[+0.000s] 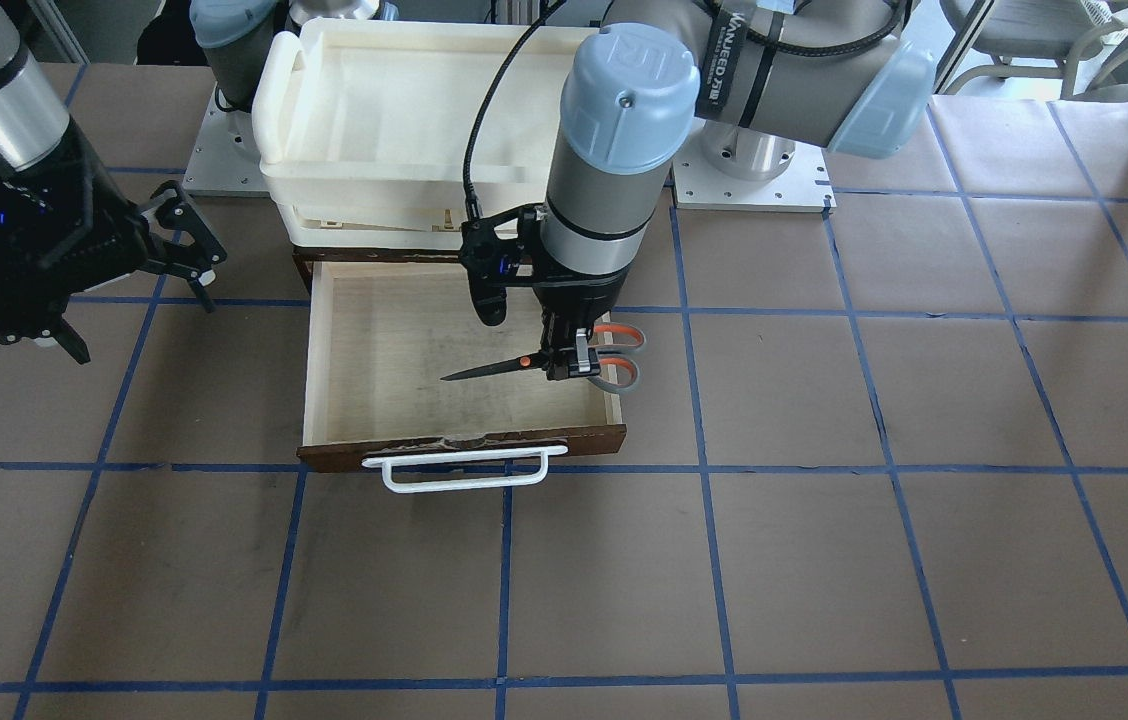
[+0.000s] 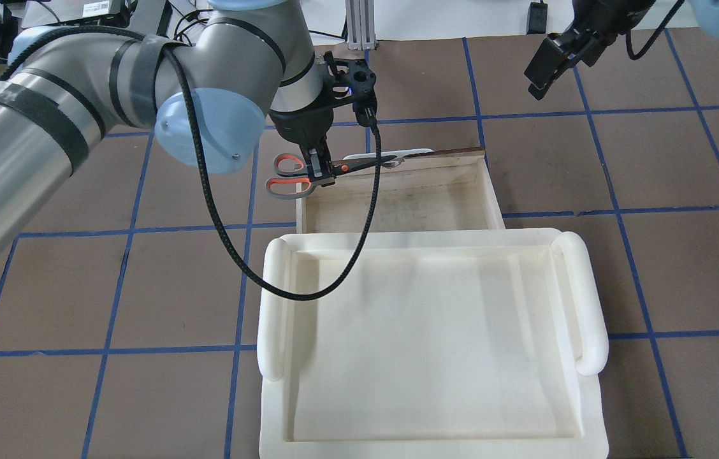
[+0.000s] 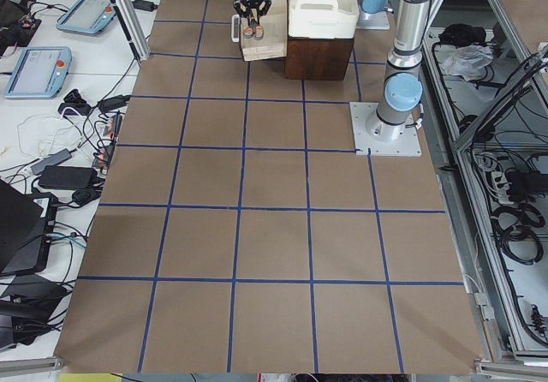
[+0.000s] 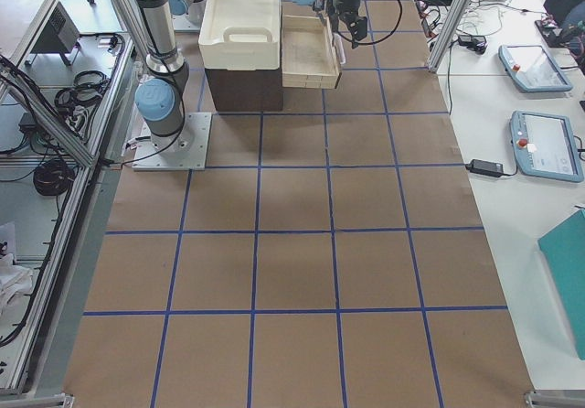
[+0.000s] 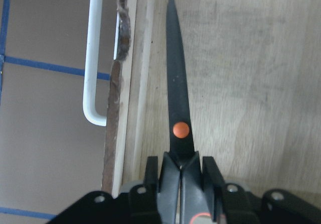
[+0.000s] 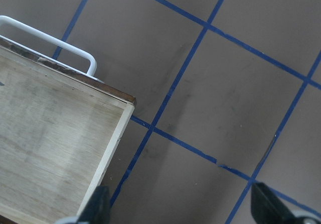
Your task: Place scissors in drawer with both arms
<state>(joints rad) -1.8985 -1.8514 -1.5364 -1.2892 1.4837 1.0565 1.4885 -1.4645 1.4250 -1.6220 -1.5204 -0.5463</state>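
Note:
The drawer (image 1: 364, 345) is pulled open, with a pale plywood floor, a dark brown front and a white bar handle (image 1: 464, 469). My left gripper (image 1: 567, 364) is shut on the scissors (image 1: 524, 363) just behind the orange pivot and holds them above the drawer's side. The blades point across the drawer and the orange-lined handles (image 1: 619, 357) hang over its side wall. In the left wrist view the blades (image 5: 176, 91) hover over the drawer floor (image 5: 241, 73). My right gripper (image 1: 129, 275) is open and empty, off to the drawer's other side; its fingertips (image 6: 98, 204) frame the right wrist view.
A cream-white plastic tray (image 2: 429, 331) sits on top of the cabinet behind the drawer. Brown table surface (image 1: 824, 560) with blue tape lines surrounds it. A black cable (image 2: 225, 217) loops from the left arm over the tray.

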